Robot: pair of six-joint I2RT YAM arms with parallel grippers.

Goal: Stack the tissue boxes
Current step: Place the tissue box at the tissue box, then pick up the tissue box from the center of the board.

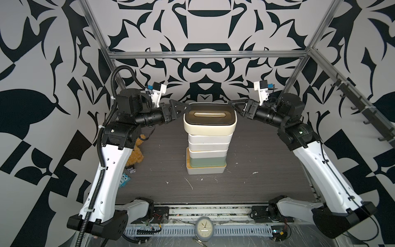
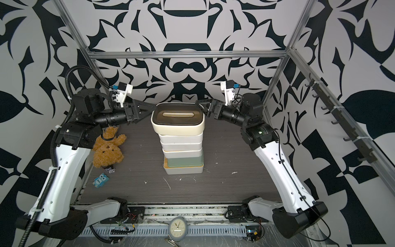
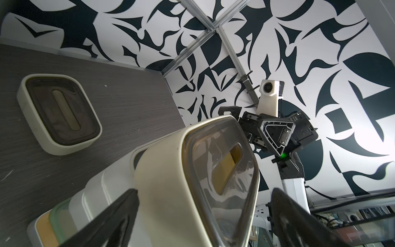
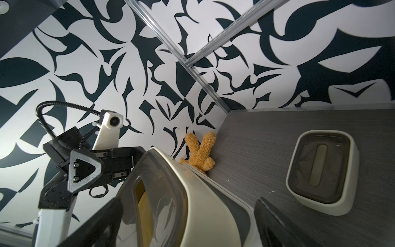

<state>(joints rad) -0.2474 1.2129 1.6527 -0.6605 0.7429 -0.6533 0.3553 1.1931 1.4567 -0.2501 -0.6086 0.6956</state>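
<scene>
Several tissue boxes stand in one stack [image 1: 208, 147] mid-table in both top views. Its top box is rounded and cream with a dark slotted lid [image 1: 210, 122] [image 2: 178, 123]. White boxes, a mint green one [image 1: 206, 164] and a bamboo-lidded base lie under it. My left gripper [image 1: 181, 109] [image 3: 203, 213] is open, its jaws straddling the top box's left end [image 3: 171, 181]. My right gripper [image 1: 235, 107] [image 4: 192, 218] is open around the right end [image 4: 201, 203]. Another cream dark-lidded box [image 3: 59, 113] [image 4: 322, 173] lies on the table behind the stack, hidden in both top views.
A brown plush bear [image 2: 109, 149] and a small blue toy [image 2: 100, 180] lie at the table's left, under my left arm. A round clock [image 2: 177, 228] sits on the front rail. Metal frame posts stand at the back corners, and a hook rail [image 2: 342, 119] runs along the right wall.
</scene>
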